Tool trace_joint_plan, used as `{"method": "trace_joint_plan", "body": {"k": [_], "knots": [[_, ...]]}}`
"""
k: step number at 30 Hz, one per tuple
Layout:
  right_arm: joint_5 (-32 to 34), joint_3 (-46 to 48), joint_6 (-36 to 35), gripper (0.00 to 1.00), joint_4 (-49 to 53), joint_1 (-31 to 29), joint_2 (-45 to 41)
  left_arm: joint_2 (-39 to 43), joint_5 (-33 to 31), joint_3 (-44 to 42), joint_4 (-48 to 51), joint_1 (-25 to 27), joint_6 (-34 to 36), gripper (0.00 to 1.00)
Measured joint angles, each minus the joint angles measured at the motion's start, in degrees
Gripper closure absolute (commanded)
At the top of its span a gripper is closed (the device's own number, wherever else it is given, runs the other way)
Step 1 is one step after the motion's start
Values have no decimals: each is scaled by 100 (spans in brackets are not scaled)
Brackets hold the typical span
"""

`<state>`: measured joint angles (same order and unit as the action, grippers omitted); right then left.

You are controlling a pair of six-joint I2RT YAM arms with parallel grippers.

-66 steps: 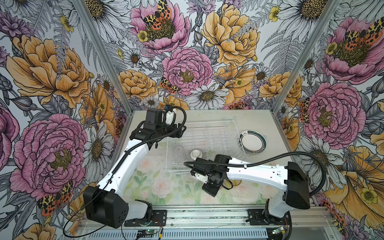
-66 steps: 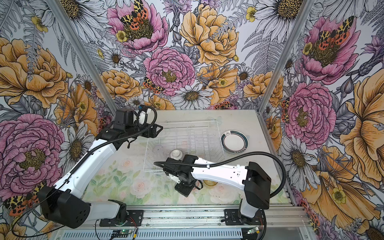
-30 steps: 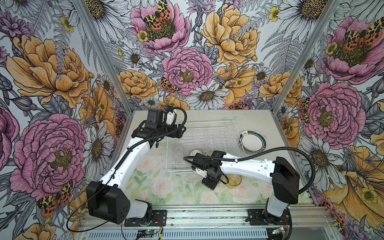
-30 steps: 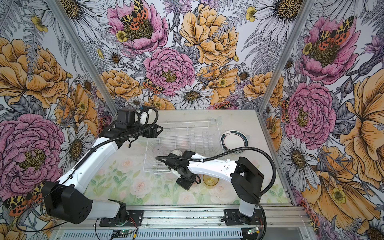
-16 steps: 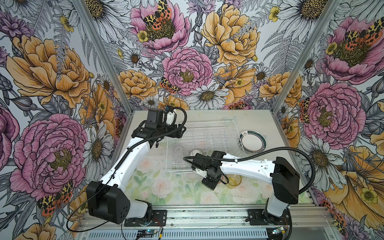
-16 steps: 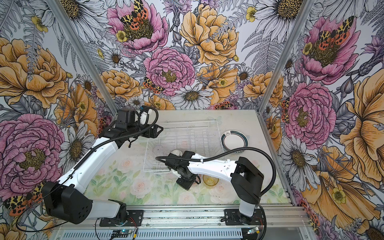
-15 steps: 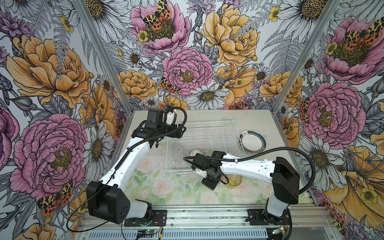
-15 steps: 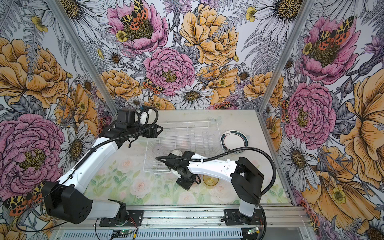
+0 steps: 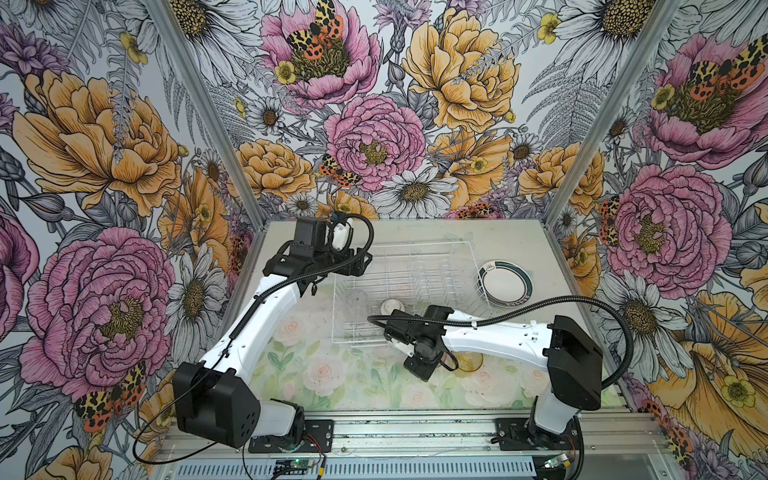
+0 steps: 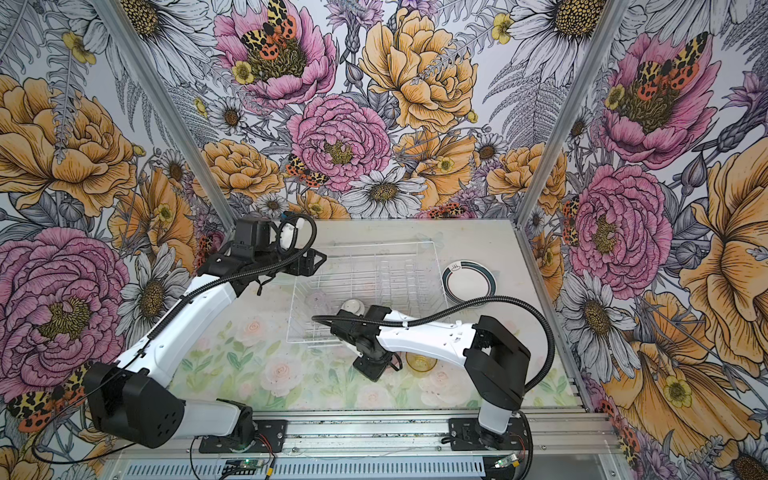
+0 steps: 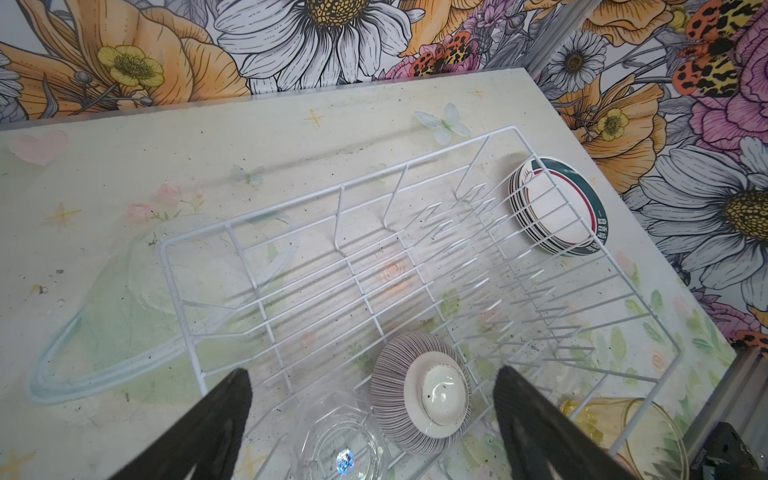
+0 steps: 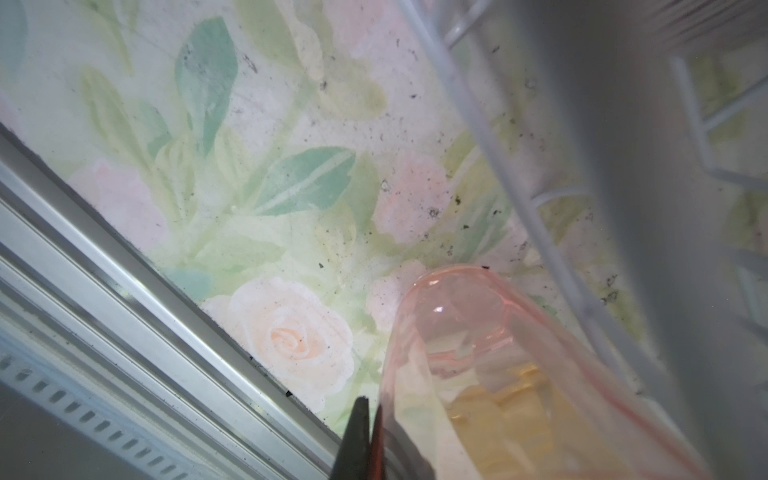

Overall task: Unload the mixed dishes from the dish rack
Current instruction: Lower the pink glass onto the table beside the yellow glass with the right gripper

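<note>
One pink tumbler (image 12: 457, 353) gripped, two dishes racked.
Right fingers (image 12: 355, 436) pinch its wall near the tabletop's (image 9: 332, 374) front edge, beside the amber tumbler (image 9: 469, 361); left fingers (image 11: 224, 424) stand apart above the dish rack (image 11: 316, 291), which holds the bowl (image 11: 419, 399) and clear tumbler (image 11: 338, 440).

I see the dish rack (image 9: 415, 266) (image 10: 365, 266) (image 11: 374, 257), a white wire basket with low sides and rows of upright prongs, resting flat on the bench (image 9: 353, 386). Inside it, towards the front, a ribbed grey-purple bowl (image 9: 392, 306) (image 10: 352, 307) (image 11: 419, 390) lies upside down, white foot up, with a clear tumbler (image 9: 357, 298) (image 10: 318, 300) (image 11: 338, 440) just beside it. The plates (image 9: 505, 282) (image 10: 468, 282) (image 11: 557, 208), white with teal-and-red rims, are stacked flat on the bench just beside the rack's right side. An amber tumbler (image 9: 469, 360) (image 10: 420, 361) (image 11: 623, 424) stands on the bench in front of the rack. In the right wrist view I make out a pink tumbler (image 12: 478, 353), tilted close to the rack's wire wall, its thin wall apparently pinched in the right gripper (image 12: 368, 415).
</note>
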<state>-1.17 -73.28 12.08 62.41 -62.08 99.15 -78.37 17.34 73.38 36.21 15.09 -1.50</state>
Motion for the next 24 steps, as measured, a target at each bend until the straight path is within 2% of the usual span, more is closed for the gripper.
{"method": "trace_joint_plan", "body": {"k": [13, 24], "knots": [[319, 162, 74, 100, 151, -92, -199, 0, 0, 0, 2, 0, 0, 8], [330, 299, 68, 100, 162, -302, -455, 4, 0, 0, 59, 4, 0, 7]]}}
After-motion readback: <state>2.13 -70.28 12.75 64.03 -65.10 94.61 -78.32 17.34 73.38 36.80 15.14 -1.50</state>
